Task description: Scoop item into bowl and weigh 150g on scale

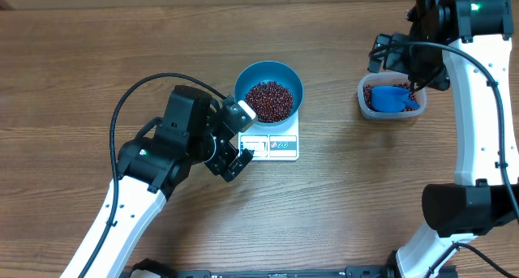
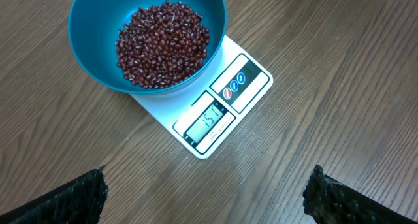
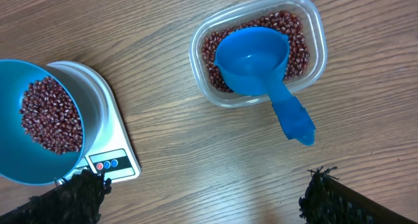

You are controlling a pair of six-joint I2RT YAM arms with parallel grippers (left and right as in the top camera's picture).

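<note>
**Q:** What surface does the figure show, and what stands on it?

**A:** A brown wood-grain table. Near its middle the scale carries the bowl on its far part, and the beans lie heaped inside the bowl. Well apart to the right stands a clear plastic tub.

**Q:** What does each view add?

**A:** Only the overhead view shows both arms and the whole layout. Only the left wrist view resolves the display, which reads 151. Only the right wrist view shows the tub's contents clearly: more beans, with a blue scoop lying on them, its handle overhanging the rim.

**Q:** How do the pincers stand?

**A:** The left gripper is spread wide and holds nothing; it is poised just left of the scale's near edge. The right gripper is likewise spread and empty, poised near the tub, with its fingertips clear of the scoop.
</note>
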